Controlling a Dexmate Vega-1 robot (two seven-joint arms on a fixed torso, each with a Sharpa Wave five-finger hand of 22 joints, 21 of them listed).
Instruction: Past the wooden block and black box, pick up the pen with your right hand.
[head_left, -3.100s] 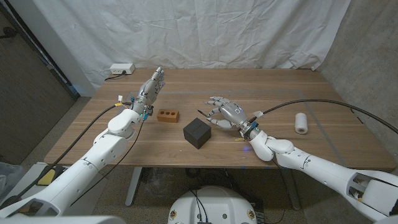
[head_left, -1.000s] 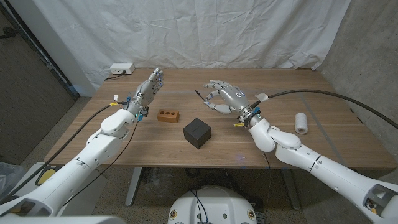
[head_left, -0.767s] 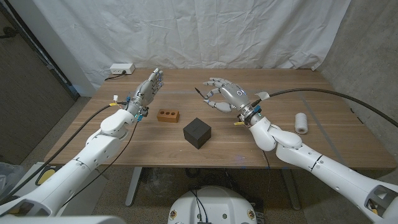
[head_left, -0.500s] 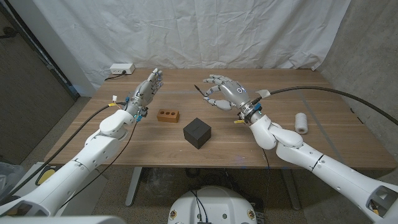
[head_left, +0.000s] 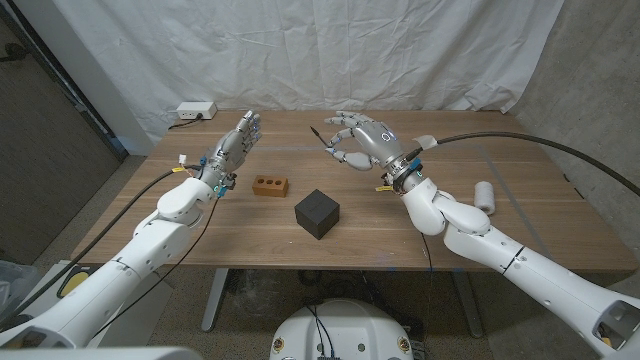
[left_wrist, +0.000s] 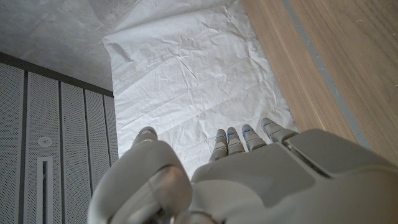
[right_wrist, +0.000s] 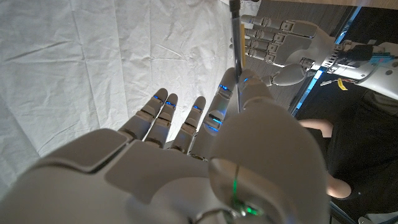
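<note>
From the head camera, the right hand (head_left: 362, 142) is raised over the far middle of the table (head_left: 520, 210), pinching the pen (head_left: 319, 138) between thumb and a finger, the dark shaft sticking out toward the left. It sits beyond the black box (head_left: 317, 213) and to the right of the wooden block (head_left: 270, 185), both resting on the near-middle boards, well apart from the hand. The left hand (head_left: 233, 148) stands at the far left, fingers straight and close together, holding nothing. A white roll (head_left: 485, 195) lies toward the right edge.

The left wrist camera looks along the left hand (left_wrist: 249, 180) at white cloth and bare wood; its fingers reach out with nothing between them.

The right wrist camera shows the pen (right_wrist: 236, 46) clamped by the right hand (right_wrist: 186, 162), the shaft rising past the fingertips (the other hand shows beyond).

The pick-up looks done; what is left, I judge, is a steady hold with the pinch kept firm
</note>
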